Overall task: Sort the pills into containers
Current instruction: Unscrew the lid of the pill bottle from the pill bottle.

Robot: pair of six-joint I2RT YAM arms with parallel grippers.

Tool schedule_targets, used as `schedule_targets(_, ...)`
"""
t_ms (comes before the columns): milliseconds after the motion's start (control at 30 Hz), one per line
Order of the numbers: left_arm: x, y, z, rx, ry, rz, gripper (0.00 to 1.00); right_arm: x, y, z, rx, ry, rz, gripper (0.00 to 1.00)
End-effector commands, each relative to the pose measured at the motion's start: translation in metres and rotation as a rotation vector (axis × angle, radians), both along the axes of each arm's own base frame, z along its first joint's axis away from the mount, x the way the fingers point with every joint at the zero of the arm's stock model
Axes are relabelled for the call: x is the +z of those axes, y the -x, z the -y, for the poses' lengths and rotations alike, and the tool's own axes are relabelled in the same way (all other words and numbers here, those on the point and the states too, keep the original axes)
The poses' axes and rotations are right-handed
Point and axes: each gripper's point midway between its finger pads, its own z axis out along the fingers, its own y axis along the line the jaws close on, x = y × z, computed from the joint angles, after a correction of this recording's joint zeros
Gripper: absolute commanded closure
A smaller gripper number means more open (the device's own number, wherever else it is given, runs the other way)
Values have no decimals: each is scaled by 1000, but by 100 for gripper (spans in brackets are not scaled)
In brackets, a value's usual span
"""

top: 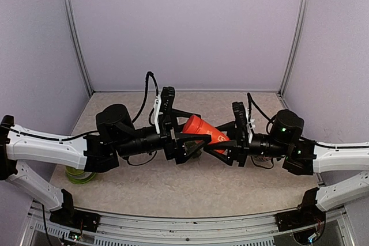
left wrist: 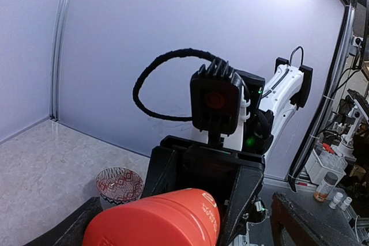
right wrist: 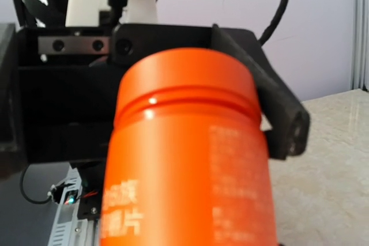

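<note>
An orange-red cylindrical bottle (top: 202, 129) hangs tilted above the table's middle, between the two arms. My right gripper (top: 223, 140) is shut on its lower body; in the left wrist view its black fingers (left wrist: 249, 197) flank the bottle (left wrist: 155, 220). My left gripper (top: 185, 142) stands open with its jaws either side of the capped end, and one left finger (right wrist: 282, 119) shows beside the bottle (right wrist: 184, 159) without pressing on it. The bottle's lid is on. The pills and the containers are out of view.
A lime-green bowl (top: 81, 174) sits at the left under the left arm. A small red-patterned bowl (left wrist: 119, 184) rests on the table at the right under the right arm. Purple walls close the back and both sides.
</note>
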Motion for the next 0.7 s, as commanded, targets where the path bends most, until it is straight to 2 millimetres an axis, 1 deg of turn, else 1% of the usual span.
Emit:
schedule_targets(0,5,24,-3,-79,16,32,4,11,-32,20,-194,-26,18,89)
schedule_targets(233,9,34,-5,-108,20,47,5,21,-40,38,-263,-45,39,90)
schedule_targets(333,8,38,-4,-126,16,49,5,23,-42,44,-283,-48,43,90)
schedule_targets(433,7,36,-4,-116,13,46,5,24,-42,46,-285,-47,46,90)
schedule_targets(533,8,30,-7,-75,15,40,4,25,-32,42,-221,-51,64,91)
schedule_targets(667,8,21,-9,-17,4,48,1,24,-4,30,-41,-65,81,91)
